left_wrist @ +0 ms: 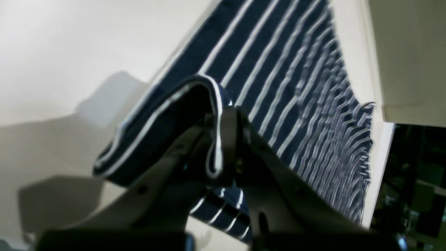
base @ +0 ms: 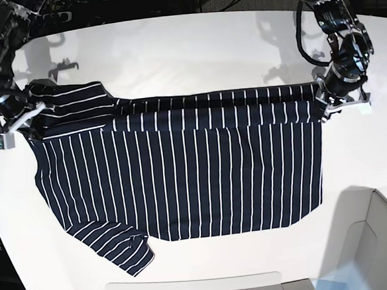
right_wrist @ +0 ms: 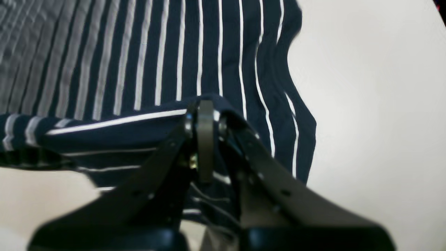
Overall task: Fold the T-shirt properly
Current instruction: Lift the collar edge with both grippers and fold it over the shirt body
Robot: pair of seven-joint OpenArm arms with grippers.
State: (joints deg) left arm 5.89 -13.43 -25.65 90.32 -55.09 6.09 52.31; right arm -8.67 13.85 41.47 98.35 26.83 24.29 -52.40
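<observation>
I see the T-shirt (base: 182, 172) spread flat across the middle of the white desk (base: 193, 52). My left fingers (base: 324, 101) pinch its far edge at 2 o'clock; my right fingers (base: 20, 117) clamp the sleeve fold at 10 o'clock.

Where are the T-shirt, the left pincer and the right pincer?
T-shirt (base: 182, 179): base view, middle of the striped body.
Left pincer (left_wrist: 226, 139): left wrist view, tips clamped on cloth.
Right pincer (right_wrist: 205, 122): right wrist view, tips clamped on cloth.
</observation>
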